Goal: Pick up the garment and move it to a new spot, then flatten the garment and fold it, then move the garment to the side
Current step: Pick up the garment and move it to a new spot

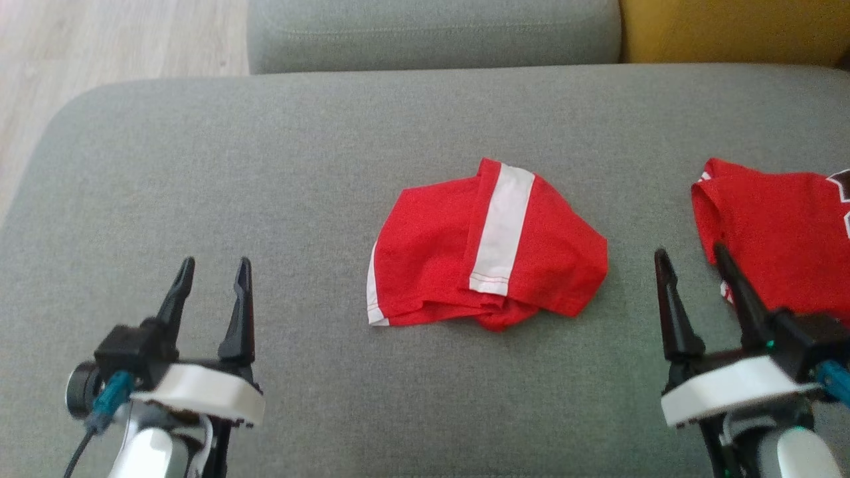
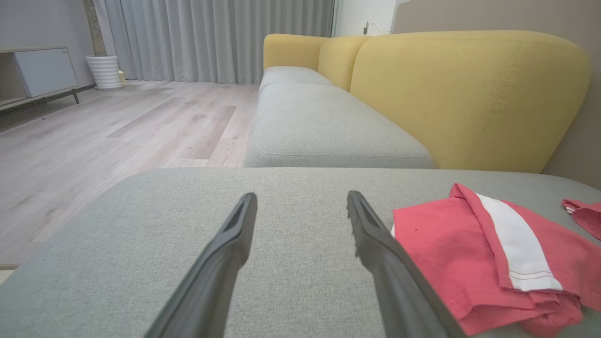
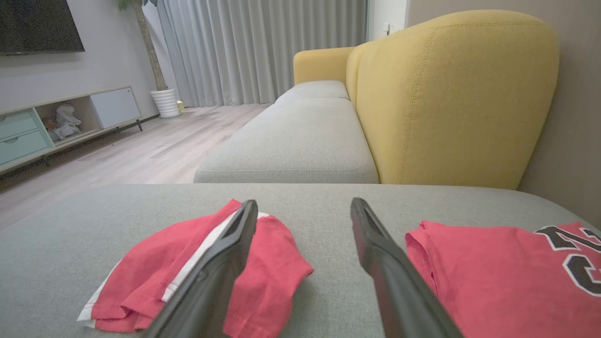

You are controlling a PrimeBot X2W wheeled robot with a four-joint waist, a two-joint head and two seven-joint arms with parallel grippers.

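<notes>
Red garment [image 1: 488, 249] with a broad white stripe lies crumpled and partly folded over itself near the middle of a grey seat cushion [image 1: 265, 166], a little toward the cushion's right side. Nothing holds it.

The left gripper [image 1: 216, 264] sits over the cushion's near left part. Its two long dark fingers are spread wide apart, with bare grey fabric between them, and they hold nothing. The garment is well apart from it, to its right and slightly farther from the near edge.

The right gripper [image 1: 689, 252] sits over the near right part, fingers also spread wide and empty. The garment lies just to its left; in the right wrist view one finger crosses in front of the garment, and I cannot tell whether it touches the cloth.

A second red jersey [image 1: 777, 232] with black and white lettering lies flat at the cushion's right edge, apart from the garment and just beside the right gripper's outer finger.

A yellow backrest [image 2: 469, 94] rises beyond the cushion's far right corner.
</notes>
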